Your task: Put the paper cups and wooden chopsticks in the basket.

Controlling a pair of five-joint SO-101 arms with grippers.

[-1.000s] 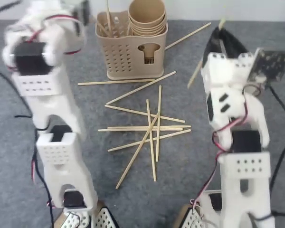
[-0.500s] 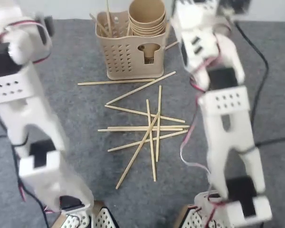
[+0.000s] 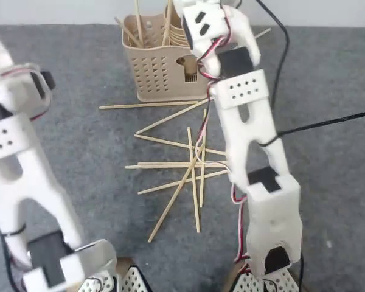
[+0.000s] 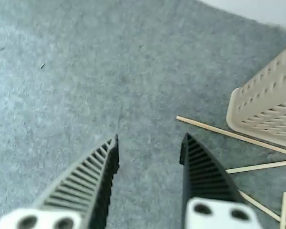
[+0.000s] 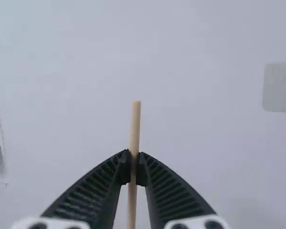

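Right fingers (image 5: pixel 105 191) pinch a chopstick (image 5: pixel 135 124) jutting past their tips; left fingers (image 4: pixel 200 167) sit part open. Best release only once its lower end sits inside the basket (image 3: pixel 158 73) beneath

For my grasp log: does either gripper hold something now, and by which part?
The right gripper is shut on a chopstick, along its shaft, with one end sticking out beyond it. The left gripper is open, holding nothing.

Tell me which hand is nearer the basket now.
Right. The right hand, shut on a chopstick, is up above the basket; the left hand, open, hangs over carpet off to its side.
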